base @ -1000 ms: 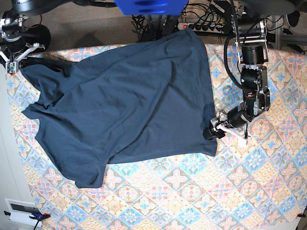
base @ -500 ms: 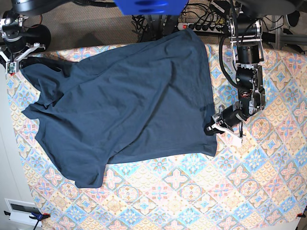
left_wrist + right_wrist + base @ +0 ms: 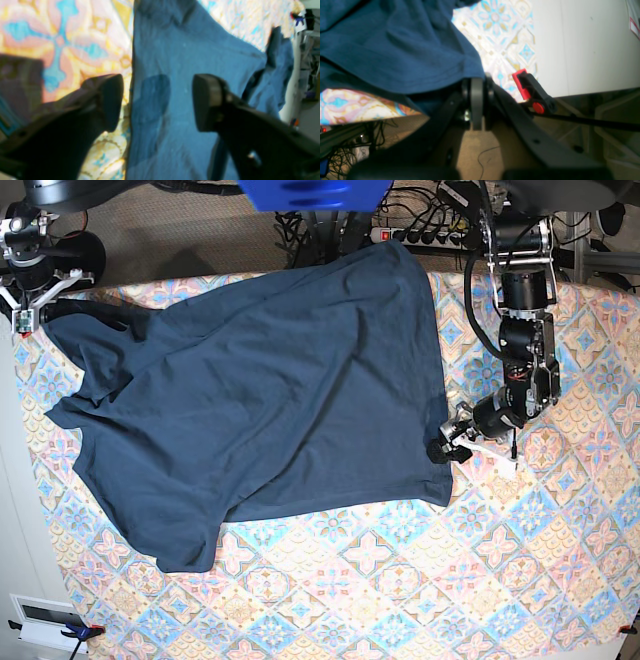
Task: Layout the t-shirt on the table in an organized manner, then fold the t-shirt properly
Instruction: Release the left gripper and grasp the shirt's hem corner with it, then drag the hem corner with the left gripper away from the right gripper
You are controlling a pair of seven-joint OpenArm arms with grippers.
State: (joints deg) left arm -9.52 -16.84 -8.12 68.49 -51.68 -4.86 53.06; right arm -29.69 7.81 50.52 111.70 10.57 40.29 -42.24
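Observation:
The navy t-shirt (image 3: 270, 380) lies spread but skewed and creased across the table (image 3: 400, 580), its hem side to the right. My left gripper (image 3: 447, 448) is open at the shirt's right edge, near its lower right corner. In the left wrist view the gripper (image 3: 157, 100) straddles that edge: one finger over the patterned cloth (image 3: 75, 37), the other over the t-shirt (image 3: 190, 50). My right gripper (image 3: 28, 308) is at the far left corner, shut on the t-shirt (image 3: 395, 45). In the right wrist view the gripper (image 3: 477, 100) pinches the fabric past the table (image 3: 500, 37) edge.
A power strip and cables (image 3: 420, 235) lie behind the table's far edge. A red and black clamp (image 3: 530, 90) sits on the table edge by my right gripper. A white box (image 3: 45, 620) stands off the near left corner. The table's near and right parts are bare cloth.
My left gripper has shifted slightly along the shirt's right edge, first toward the shirt and then a little back. The t-shirt and the right gripper have not visibly moved.

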